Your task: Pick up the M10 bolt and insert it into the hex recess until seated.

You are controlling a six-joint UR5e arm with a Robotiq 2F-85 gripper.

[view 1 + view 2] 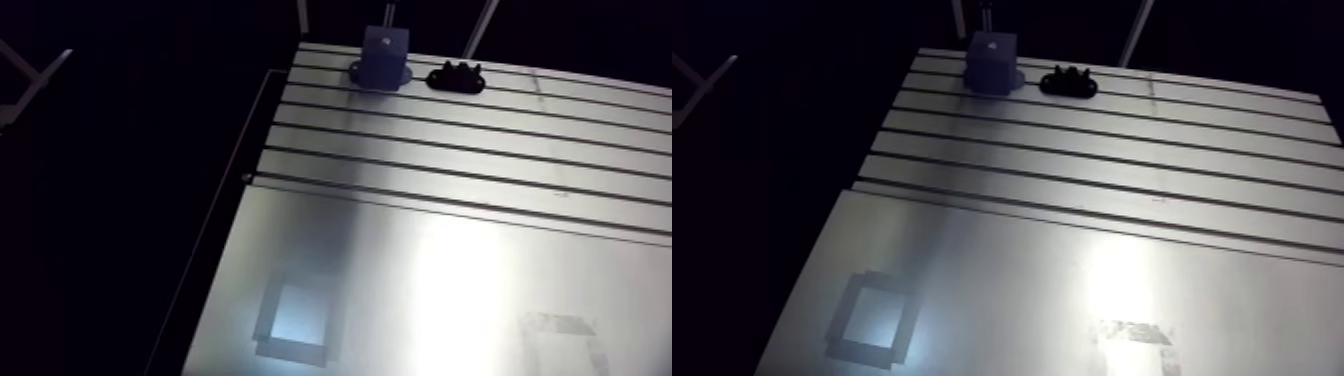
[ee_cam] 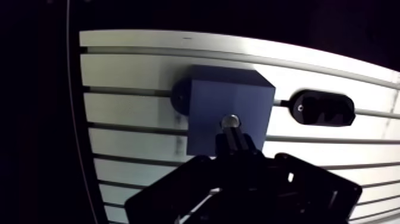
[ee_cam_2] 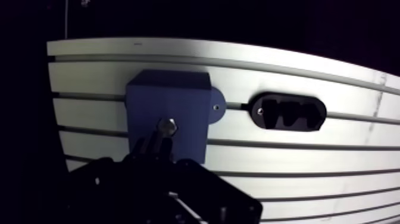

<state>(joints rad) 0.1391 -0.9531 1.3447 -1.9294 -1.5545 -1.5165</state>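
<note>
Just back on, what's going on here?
The gripper hangs close over the blue block, and the M10 bolt shows as a shiny end at the block's recess, just ahead of the gripper. Whether it is seated cannot be told. A black holder lies beside the block on the slotted table.

The hand (image 2: 236, 142) is black all over, a broad angular housing with hard edges and faint pale glints
</note>
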